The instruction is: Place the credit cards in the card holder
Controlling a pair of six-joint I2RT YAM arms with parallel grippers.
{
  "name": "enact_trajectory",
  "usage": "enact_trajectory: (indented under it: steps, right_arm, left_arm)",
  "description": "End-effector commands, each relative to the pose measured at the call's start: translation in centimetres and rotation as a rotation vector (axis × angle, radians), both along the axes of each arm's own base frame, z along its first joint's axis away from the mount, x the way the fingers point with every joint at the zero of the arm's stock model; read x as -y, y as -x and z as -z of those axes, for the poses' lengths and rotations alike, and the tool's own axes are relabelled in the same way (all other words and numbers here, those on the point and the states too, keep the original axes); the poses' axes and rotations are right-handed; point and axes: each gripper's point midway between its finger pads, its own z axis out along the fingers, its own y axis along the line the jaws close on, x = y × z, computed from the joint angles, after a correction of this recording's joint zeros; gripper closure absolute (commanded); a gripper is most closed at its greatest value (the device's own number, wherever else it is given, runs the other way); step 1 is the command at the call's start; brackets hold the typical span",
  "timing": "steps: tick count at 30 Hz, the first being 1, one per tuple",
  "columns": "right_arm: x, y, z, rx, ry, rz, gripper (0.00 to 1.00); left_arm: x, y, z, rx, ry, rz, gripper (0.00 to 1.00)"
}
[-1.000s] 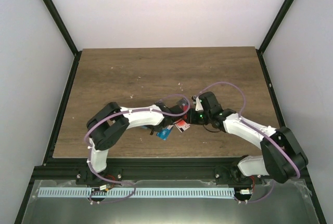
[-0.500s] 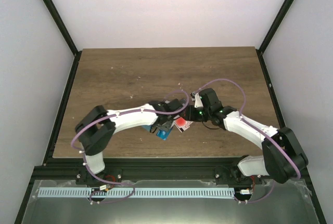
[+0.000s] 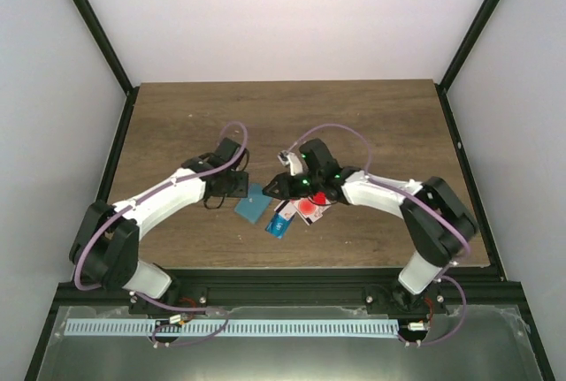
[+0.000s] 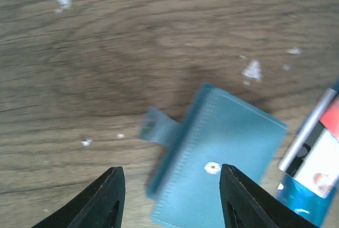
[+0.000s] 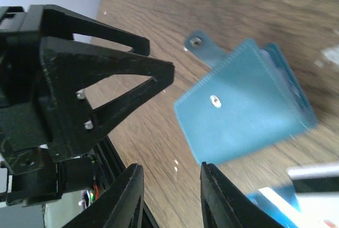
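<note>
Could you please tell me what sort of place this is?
Probably a lab robot cell: a wooden table boxed in by plain white walls and black frame posts, with a left arm and right arm bolted to a metal rail.

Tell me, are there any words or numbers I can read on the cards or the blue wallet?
No text can be read anywhere in these pictures.
credit cards: there is some print, and a red circle on a white one, but it is all too small and blurred to read.
card holder: plain teal with one small snap stud, no words or numbers.
</note>
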Motion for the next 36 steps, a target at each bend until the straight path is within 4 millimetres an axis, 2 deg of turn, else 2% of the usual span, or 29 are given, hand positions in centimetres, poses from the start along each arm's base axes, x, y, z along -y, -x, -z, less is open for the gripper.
enact_trajectory:
  steps: [1,8,17,21,26,36]
  right_arm:
    - [-3.9,-1.1,-1.5,0.032,-0.07,-0.088,0.69]
    - [-6.2,-2.8,0.2,0.008,-0.063,-0.144,0.7]
    - [-7.6,-4.0,3.4,-0.025,-0.03,-0.173,0.72]
    - [-7.1,-4.7,5.4,-0.042,0.016,-0.152,0.73]
    - [-5.6,-5.1,7.6,-0.08,0.054,-0.119,0.75]
    - [-5.1,-4.8,8.6,-0.099,0.06,-0.122,0.75]
  left_arm:
    - [-1.6,-1.2,-0.1,0.023,0.082,-0.066,0.49]
    - [-3.3,-2.6,1.2,0.021,0.081,-0.118,0.58]
    - [-2.7,-3.9,2.0,0.0,0.106,-0.067,0.68]
    - [-2.4,-4.3,2.1,0.007,0.119,-0.058,0.72]
    - [-2.1,-4.4,2.5,0.002,0.127,-0.043,0.77]
    - [-1.4,-4.3,2.7,-0.011,0.163,-0.02,0.82]
